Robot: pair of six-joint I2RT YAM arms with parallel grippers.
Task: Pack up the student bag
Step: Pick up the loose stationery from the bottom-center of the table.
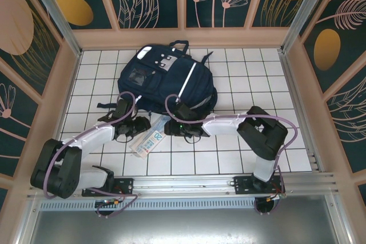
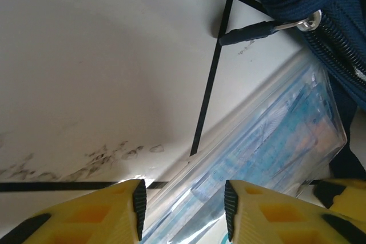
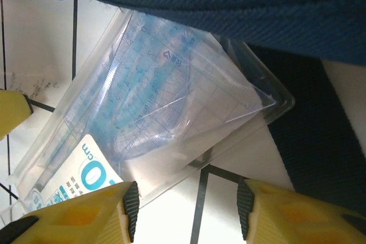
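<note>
1 student bag, 1 pouch; L end effector, R end effector both released.

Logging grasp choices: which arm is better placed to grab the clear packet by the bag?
Probably left: the left gripper, open, straddles the clear packet; the right gripper, also open, sits over bare tile beside its edge.

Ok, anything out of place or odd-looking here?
Nothing looks spilled or damaged. The clear ruler pouch lies on the tiles, askew to the grid, outside the student bag, one end at its edge. The left gripper and right gripper hang open over it.
</note>
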